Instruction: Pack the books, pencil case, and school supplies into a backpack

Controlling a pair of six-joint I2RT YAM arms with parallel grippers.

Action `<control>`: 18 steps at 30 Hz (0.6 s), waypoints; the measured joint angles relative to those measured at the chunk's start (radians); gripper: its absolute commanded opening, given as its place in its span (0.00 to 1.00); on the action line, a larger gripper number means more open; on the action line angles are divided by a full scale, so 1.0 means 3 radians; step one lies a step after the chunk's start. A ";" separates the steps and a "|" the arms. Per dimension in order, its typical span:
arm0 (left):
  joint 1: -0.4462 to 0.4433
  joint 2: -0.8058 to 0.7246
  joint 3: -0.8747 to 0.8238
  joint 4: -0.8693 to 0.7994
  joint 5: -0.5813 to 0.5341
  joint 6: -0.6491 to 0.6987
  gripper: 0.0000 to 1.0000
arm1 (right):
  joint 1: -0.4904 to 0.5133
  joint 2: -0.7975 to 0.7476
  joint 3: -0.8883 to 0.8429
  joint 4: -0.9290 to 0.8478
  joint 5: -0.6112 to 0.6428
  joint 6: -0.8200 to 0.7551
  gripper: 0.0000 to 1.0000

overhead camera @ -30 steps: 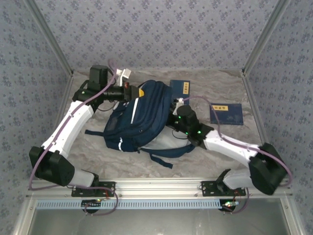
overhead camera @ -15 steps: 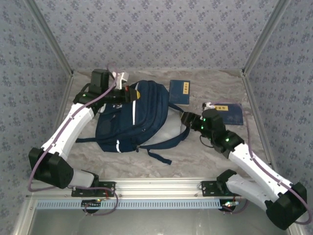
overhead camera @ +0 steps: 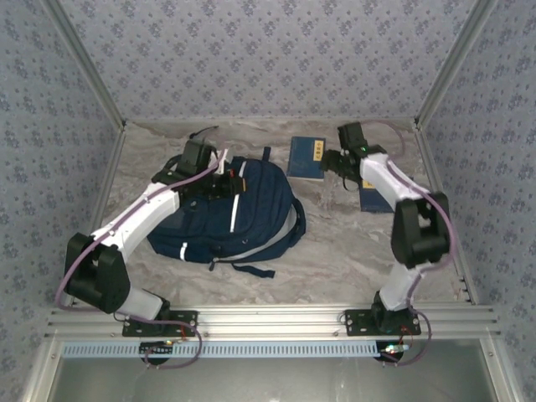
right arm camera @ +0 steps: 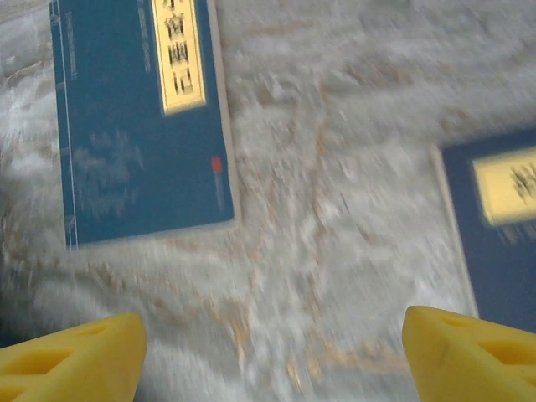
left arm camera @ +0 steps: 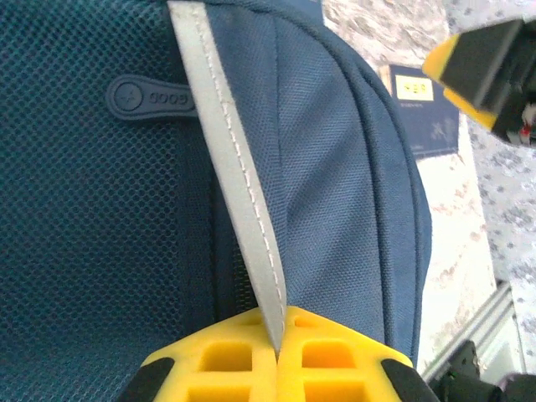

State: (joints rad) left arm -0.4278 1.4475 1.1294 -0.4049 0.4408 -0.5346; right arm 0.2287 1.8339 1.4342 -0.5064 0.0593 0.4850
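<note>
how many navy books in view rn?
2. One navy book lies just right of the backpack; the second navy book lies further right, partly under the right arm. Other books may be hidden in or under the backpack.

The navy backpack [overhead camera: 243, 219] lies flat, stripes up; two navy yellow-labelled books [overhead camera: 306, 157] lie flat beyond its right side.

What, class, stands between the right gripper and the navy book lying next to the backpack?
Nothing visible does. The right gripper, jaws open, hangs over bare table; the navy book beside the backpack lies just ahead of it, with only marbled surface between.
</note>
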 measured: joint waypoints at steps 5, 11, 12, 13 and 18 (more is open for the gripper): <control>0.0202 -0.0128 -0.0224 0.0149 -0.0104 -0.0205 0.00 | 0.0029 0.1082 0.1263 -0.0209 0.0017 -0.0191 0.73; 0.0343 -0.0151 -0.0228 0.0196 -0.0224 -0.0309 0.00 | 0.0111 0.1915 0.2263 -0.0474 -0.0193 -0.0318 0.49; 0.0359 -0.0151 -0.0228 0.0206 -0.0224 -0.0320 0.00 | 0.0132 0.2028 0.2399 -0.0526 -0.0219 -0.0319 0.44; 0.0365 -0.0151 -0.0228 0.0211 -0.0224 -0.0326 0.00 | 0.0155 0.2121 0.2511 -0.0591 -0.0240 -0.0323 0.39; 0.0403 -0.0151 -0.0228 0.0216 -0.0209 -0.0357 0.00 | 0.0280 0.2290 0.2729 -0.0889 -0.0240 -0.0361 0.28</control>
State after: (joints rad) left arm -0.3069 1.4021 1.0611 -0.3401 0.3782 -0.6418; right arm 0.3126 2.5210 2.2528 -0.7731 -0.0128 0.3767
